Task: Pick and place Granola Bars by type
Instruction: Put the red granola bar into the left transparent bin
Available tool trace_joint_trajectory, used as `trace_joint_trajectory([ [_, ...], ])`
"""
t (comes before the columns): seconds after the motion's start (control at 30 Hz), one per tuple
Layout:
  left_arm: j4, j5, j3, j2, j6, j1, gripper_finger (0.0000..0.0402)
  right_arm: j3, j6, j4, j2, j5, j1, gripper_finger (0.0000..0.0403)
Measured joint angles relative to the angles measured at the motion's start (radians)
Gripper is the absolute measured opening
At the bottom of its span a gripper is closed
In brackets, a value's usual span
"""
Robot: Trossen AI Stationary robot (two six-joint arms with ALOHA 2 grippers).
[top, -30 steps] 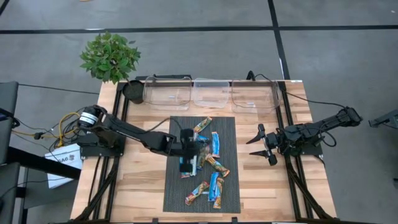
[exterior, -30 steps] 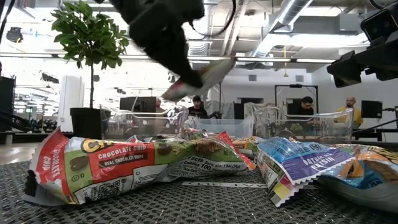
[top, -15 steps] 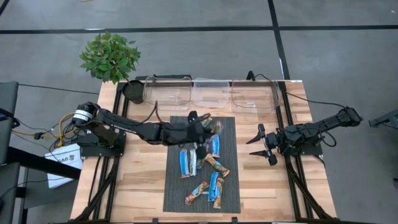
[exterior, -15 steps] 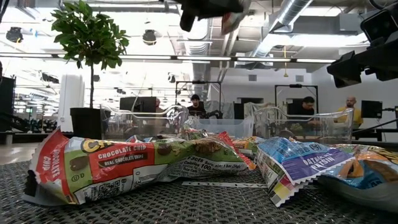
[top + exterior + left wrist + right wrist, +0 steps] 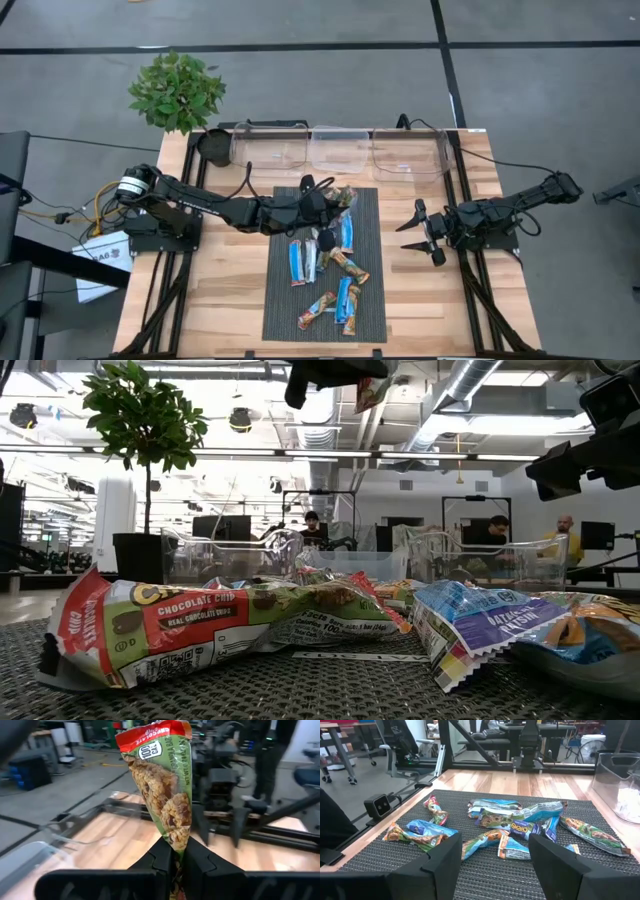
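From above I see the pale wooden worktop (image 5: pixel 225 290) with a dark ribbed mat (image 5: pixel 370 300) laid down its middle and three clear plastic bins (image 5: pixel 340 150) in a row along the far edge. A leafy green potted plant (image 5: pixel 177 91) stands off the far left corner.

My left arm reaches in from the left side across to the far end of the mat, and the left gripper (image 5: pixel 335 203) hangs in the air there, short of the bins. Its jaws are pressed together on the bottom seam of a granola bar in a green wrapper with a red end (image 5: pixel 162 780). In the left wrist view that bar stands straight up from between the fingers (image 5: pixel 161 858), red end uppermost, clear of everything on the mat.

My right arm waits folded at the right edge of the worktop, the right gripper (image 5: pixel 425 232) with its jaws partly open, holding nothing, pointing toward the mat and well apart from it.

The remaining granola bars (image 5: pixel 330 270), blue, orange-brown and green-red wrappers, lie scattered and partly overlapping on the mat below the left gripper, none of them touching it. In the low view the nearest one is a crumpled green-and-red chocolate chip bar (image 5: pixel 200 622) beside a blue oatmeal raisin bar (image 5: pixel 500 622).
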Motion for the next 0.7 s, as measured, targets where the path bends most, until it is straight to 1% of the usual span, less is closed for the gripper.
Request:
trace_joint_trajectory([
  [0.23,-0.040,-0.146,0.000,0.000,0.001,0.027,0.0017,0.000,0.000,0.000,0.000,0.000,0.000,0.0221],
  [0.47,-0.141,-0.317,0.000,-0.002,-0.028,0.115,0.0018,0.000,0.000,0.000,0.000,0.000,0.000,0.0221],
  [0.7,-0.339,-0.334,0.000,-0.047,-0.033,0.261,0.0018,0.000,0.000,0.000,0.000,0.000,0.000,0.0221],
])
